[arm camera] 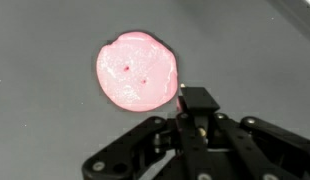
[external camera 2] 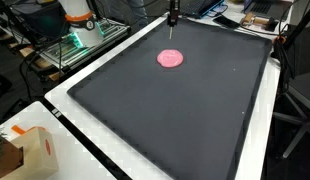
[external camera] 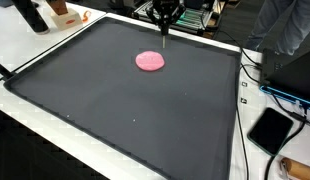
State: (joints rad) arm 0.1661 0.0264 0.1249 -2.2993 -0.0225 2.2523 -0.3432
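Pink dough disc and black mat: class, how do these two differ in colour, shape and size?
The pink dough disc is bright; the black mat is dark. The disc is roundish, the mat straight-sided with corners. The disc is small, the mat far larger, lying under it. Both lie flat.

Pink disc [arm camera: 137, 70]: soft putty-like mass, smooth, faint sheen, two small dimples.
Mat [external camera: 115, 105]: black, matt, fine-grained; rubber or cloth, cannot tell.
Bench [external camera 2: 65, 108]: white, smooth, matt edge.
Fingers [arm camera: 198, 100]: black, hard, smooth, dull sheen; plastic or metal unclear.
Box [external camera 2: 33, 150]: pale cream, matt.
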